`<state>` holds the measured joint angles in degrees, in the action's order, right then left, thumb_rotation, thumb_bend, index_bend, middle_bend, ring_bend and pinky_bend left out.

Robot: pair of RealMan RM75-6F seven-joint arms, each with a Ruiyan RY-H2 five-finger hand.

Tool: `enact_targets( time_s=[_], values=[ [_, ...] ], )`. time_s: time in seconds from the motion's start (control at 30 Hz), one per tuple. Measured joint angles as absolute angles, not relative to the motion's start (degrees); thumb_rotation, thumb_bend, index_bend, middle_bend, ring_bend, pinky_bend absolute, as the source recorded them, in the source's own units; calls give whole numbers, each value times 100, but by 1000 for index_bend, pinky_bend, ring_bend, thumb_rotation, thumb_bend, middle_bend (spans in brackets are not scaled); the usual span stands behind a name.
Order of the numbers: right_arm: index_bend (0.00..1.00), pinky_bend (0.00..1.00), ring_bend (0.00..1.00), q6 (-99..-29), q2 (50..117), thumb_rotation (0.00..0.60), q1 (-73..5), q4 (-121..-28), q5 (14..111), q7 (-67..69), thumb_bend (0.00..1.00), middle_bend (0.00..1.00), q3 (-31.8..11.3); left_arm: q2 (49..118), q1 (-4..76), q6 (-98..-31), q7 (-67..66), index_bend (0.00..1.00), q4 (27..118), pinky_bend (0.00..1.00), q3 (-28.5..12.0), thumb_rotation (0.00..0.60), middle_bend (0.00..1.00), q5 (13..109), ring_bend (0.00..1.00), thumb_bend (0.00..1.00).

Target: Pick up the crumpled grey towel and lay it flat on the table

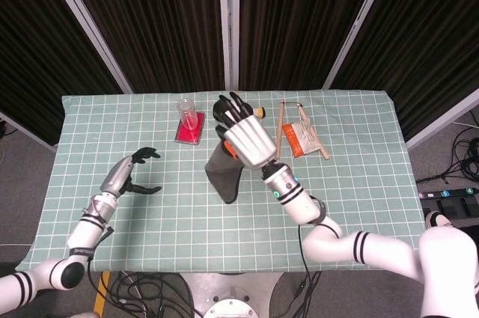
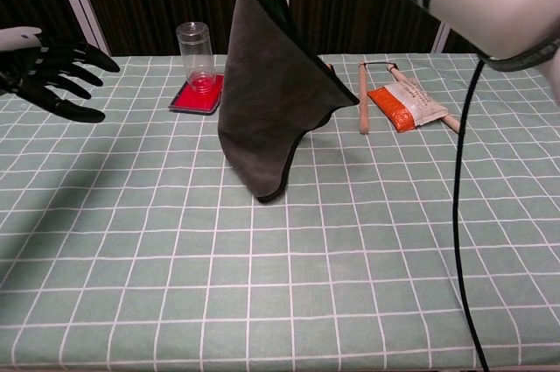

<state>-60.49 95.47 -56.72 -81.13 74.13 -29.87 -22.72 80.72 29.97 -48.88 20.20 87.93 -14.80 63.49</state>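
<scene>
**Q:** Head view, what do you log?

**A:** My right robot hand [image 1: 248,141] pinches the top of the crumpled grey towel with green lining [image 1: 224,173]; the cloth hangs over mid-desk. My left robot hand [image 1: 133,172] hovers over the green checked desk [image 1: 359,176], fingers spread, holding nothing. Clear plastic cup on a red coaster [image 1: 188,120] sits behind.

**Q:** Chest view?

**A:** The towel [image 2: 267,109] drapes from the pinch, its lowest corner at or just above the cloth; contact unclear. The left robot hand [image 2: 52,79] is open at the frame edge.

**Q:** Handling?

**A:** Judged soft, light, limp; it won't hold shape. I'd take the free lower corner with the left robot hand and spread the two corners apart.
</scene>
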Motion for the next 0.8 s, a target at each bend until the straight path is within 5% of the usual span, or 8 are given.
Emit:
enact_targets(
  time_s=[0.27,0.8],
  values=[
    [631,0,0,-6057,10181,600,-6201,-7410,6940,-3692,438,245,-2482,8372,3280,-4684,1639,355,8560,259,-1537,497,265,5825,220,0],
    [631,0,0,-6568,9887,600,-6272,-7407,6906,-3919,439,240,-2620,8692,3412,-4660,1677,355,8322,261,-1537,508,265,5856,220,0]
  ],
)
